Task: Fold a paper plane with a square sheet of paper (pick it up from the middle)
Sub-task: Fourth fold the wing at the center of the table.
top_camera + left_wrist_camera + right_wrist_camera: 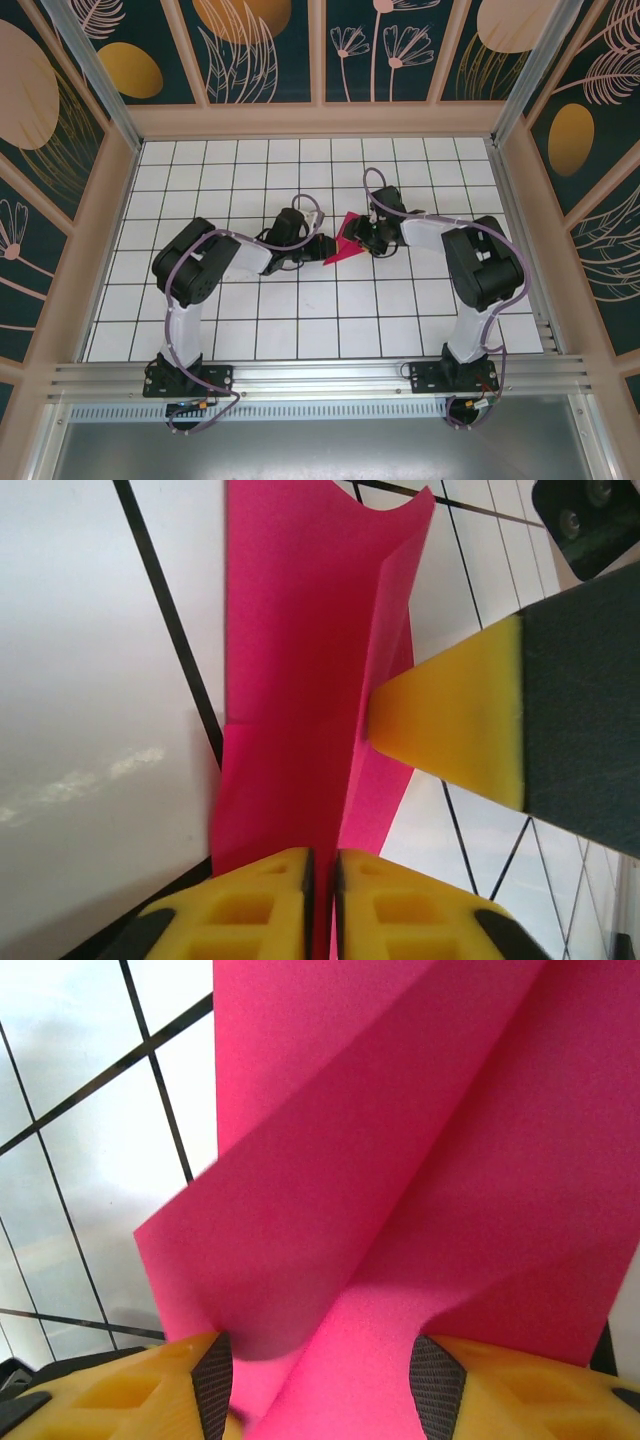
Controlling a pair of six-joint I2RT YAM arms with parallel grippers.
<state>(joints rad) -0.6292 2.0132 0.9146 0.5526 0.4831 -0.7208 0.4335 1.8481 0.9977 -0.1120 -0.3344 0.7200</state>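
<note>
At the near edge of the white gridded table (300, 330), the two arms rise from a metal rail (320, 372) and bend inward. Their ends meet near the middle of the table, a little right of centre. The pink sheet of paper (338, 246) is there, between the two grippers and touching both. From above it is a narrow, pointed shape, partly hidden by the right arm's wrist.

The left gripper (322, 875) is slightly open around the sheet: in its wrist view the two yellow fingers are a little apart with only the thin paper between them. From there the sheet runs away from the camera as a long strip with a fold along its right side. One layer stands up from the other, and the far end curls slightly. A yellow fingertip (450, 730) of the right gripper presses against that raised fold from the right.

The right gripper (320, 1360) stands with its jaws wide apart. In its own view the paper passes through the gap between the yellow fingers, bowed and creased, without being squeezed by them. Whether the sheet's lower edge rests on the table cannot be told.

Beyond the grippers the grid lines run on to the far wall (260, 50) — dark panels painted with pale flowers and orange ovals, set in a light frame.
</note>
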